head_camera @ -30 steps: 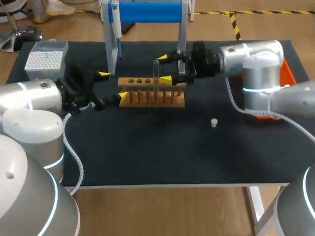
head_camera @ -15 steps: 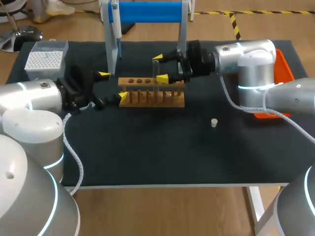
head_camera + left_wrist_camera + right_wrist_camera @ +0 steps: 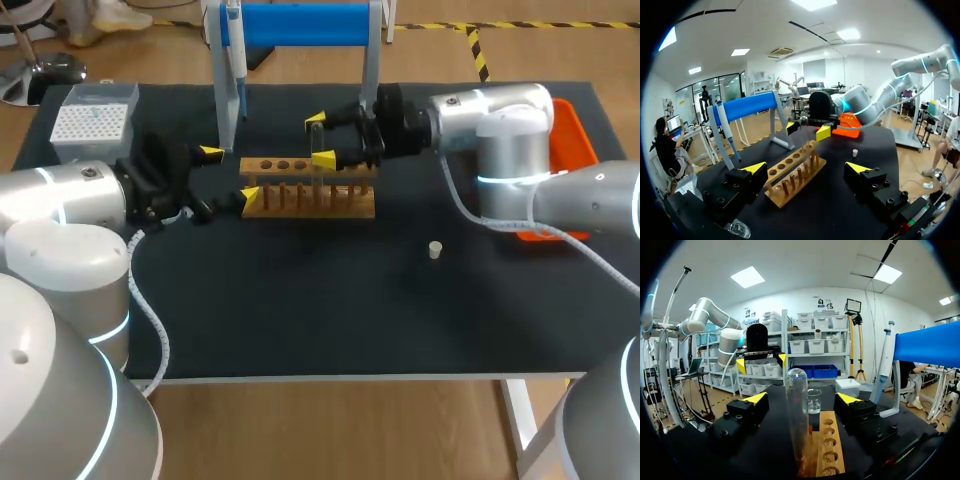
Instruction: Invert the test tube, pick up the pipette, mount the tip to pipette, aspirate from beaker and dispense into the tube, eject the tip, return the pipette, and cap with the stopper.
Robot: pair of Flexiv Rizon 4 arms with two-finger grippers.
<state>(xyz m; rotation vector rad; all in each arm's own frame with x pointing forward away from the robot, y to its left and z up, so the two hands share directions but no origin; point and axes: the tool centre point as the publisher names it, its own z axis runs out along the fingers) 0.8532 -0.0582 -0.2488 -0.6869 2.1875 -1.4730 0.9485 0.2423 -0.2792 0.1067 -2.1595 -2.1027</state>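
"At the rack (image 3: 310,200), what has the right gripper (image 3: 320,139) got?" the desk asks.

"Nothing so far. Its fingers stand wide apart on either side of the tube (image 3: 797,410), and neither touches the glass. The tube stands on the rack near its middle, round end up, mouth down."

"And the left gripper (image 3: 806,167)?"

"Also spread wide, and empty, at the rack's other end."

"So how far along is the job?"

"At the first step, as I read it: the tube is not yet turned over. The pipette (image 3: 238,85) hangs on its stand (image 3: 290,25), with no tip that I can make out (its lower end is too small to be sure). The stopper (image 3: 435,249) lies loose on the mat (image 3: 300,300), well apart from the rack. Mounting the tip, aspirating, dispensing, ejecting, returning the pipette and capping all look to be left."

"Counts?"

"One tube, one pipette, one stopper. One beaker (image 3: 814,401), ahead of the right gripper past the rack's end. One tip box (image 3: 88,122), one rack, two grippers."
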